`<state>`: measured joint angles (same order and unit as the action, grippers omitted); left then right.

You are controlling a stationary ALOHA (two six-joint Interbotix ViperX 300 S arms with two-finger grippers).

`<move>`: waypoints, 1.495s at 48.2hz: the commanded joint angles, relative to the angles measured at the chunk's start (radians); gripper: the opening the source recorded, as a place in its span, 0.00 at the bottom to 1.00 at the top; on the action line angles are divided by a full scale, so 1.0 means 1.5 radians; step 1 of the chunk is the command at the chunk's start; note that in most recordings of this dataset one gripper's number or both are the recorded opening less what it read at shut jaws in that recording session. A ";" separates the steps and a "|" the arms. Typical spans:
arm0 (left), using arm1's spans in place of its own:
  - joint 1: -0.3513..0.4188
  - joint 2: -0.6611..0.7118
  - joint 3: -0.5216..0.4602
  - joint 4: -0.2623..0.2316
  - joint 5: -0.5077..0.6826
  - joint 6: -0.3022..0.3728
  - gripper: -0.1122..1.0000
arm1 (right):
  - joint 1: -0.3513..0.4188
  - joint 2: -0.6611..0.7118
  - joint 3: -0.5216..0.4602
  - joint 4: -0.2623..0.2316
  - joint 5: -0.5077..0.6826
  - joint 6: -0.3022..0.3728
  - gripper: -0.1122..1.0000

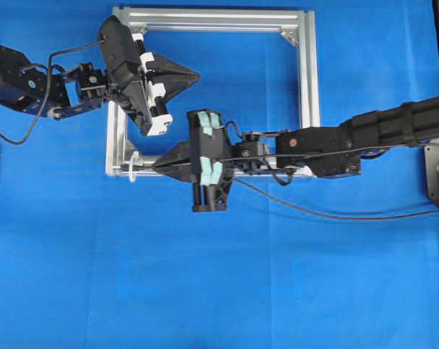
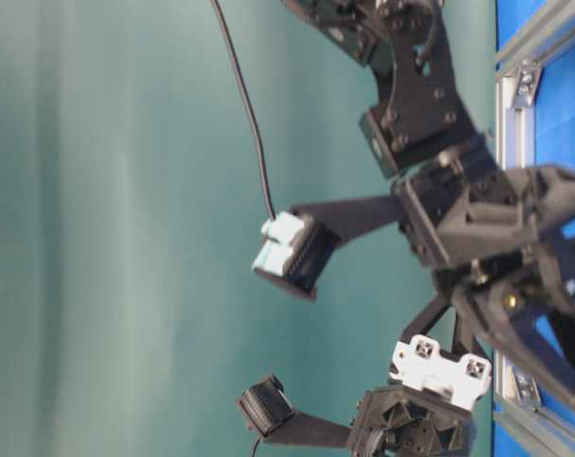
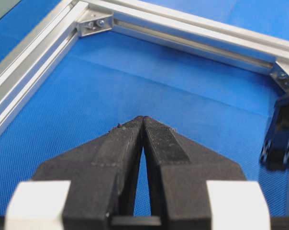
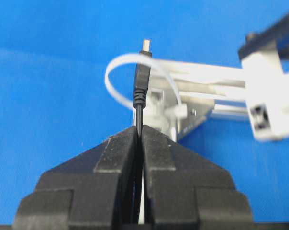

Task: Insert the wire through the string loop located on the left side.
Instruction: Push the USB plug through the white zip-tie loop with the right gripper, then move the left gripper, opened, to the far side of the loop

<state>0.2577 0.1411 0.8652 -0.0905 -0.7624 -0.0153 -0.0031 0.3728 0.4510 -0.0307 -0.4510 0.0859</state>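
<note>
Cloth (image 1: 205, 291) of plain blue covers the table in the overhead view, with broad open room near and to the left of the silver frame (image 1: 310, 73). The string loop (image 1: 134, 166) stands at the frame's near-left corner. The right gripper (image 1: 155, 167) reaches in from the right along the near rail, its arm stretched level and its jaws closed on the wire (image 1: 336, 214), tips just right of the loop. The wire's slack trails back rightward across the cloth. The left gripper (image 1: 198, 74) hangs over the frame's left part, angled toward the open middle, jaws together and holding nothing.

Table-level view: both arms are bent down over the frame rail (image 2: 511, 143); the wrist parts crowd together, and I cannot tell loop or plug there.

Left wrist view: the left gripper (image 3: 143, 120) is closed and empty above bare blue cloth inside the frame, with the far rail (image 3: 192, 40) and a corner bracket (image 3: 94, 23) well apart from its tips.

Right wrist view: the right gripper (image 4: 139, 128) pinches the wire (image 4: 139, 115) just behind its plug (image 4: 142, 79). The plug stands out beyond the tips, crossing the string loop (image 4: 116, 93), with its metal tip past the band; whether it runs through the opening or in front of it I cannot tell.
</note>
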 commanded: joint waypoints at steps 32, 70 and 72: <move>-0.003 -0.020 -0.006 0.002 -0.003 -0.001 0.12 | -0.002 0.024 -0.061 -0.001 0.017 -0.006 0.10; -0.006 -0.228 0.247 0.005 -0.003 -0.001 0.12 | -0.002 0.024 -0.060 -0.001 0.020 -0.007 0.10; -0.006 -0.242 0.262 0.006 -0.003 -0.001 0.12 | -0.002 0.024 -0.060 -0.001 0.019 -0.007 0.10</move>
<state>0.2500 -0.1626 1.2241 -0.0859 -0.7624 -0.0153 -0.0046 0.4280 0.3804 -0.0307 -0.4157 0.0767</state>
